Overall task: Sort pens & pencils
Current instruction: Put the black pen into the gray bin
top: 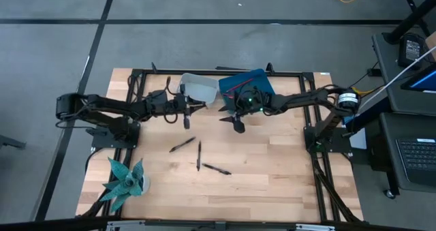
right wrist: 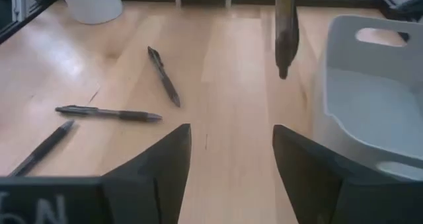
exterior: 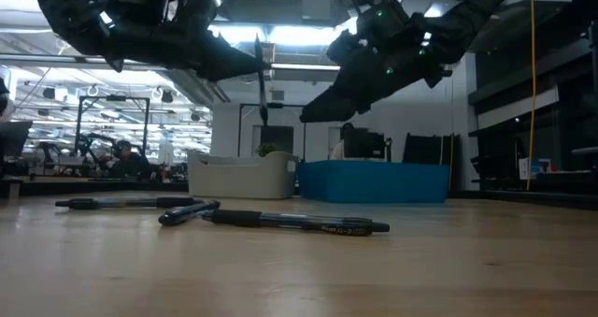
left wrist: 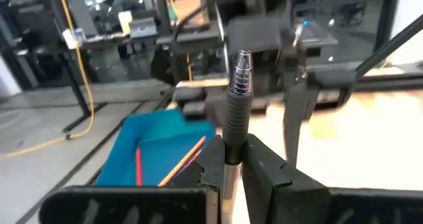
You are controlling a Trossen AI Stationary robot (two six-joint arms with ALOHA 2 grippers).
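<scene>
Left wrist view: my left claw (left wrist: 232, 159) pinches a pen (left wrist: 236, 98) upright beside the blue bin (top: 198, 88); right claw (right wrist: 231, 164) spread nearby.

Robotics lab / open-plan office: wooden table (top: 272, 183) on a black frame, grey taped floor around it, laptop (top: 414, 156) beside it, desks and ceiling strip lights behind.

The thin pens (top: 198, 155) are black. The light wooden table (top: 272, 183) is pale brown. One plastic bin (top: 199, 88) is white, one plastic bin (top: 248, 82) is blue with orange-red pencils (left wrist: 180, 163) inside.
</scene>
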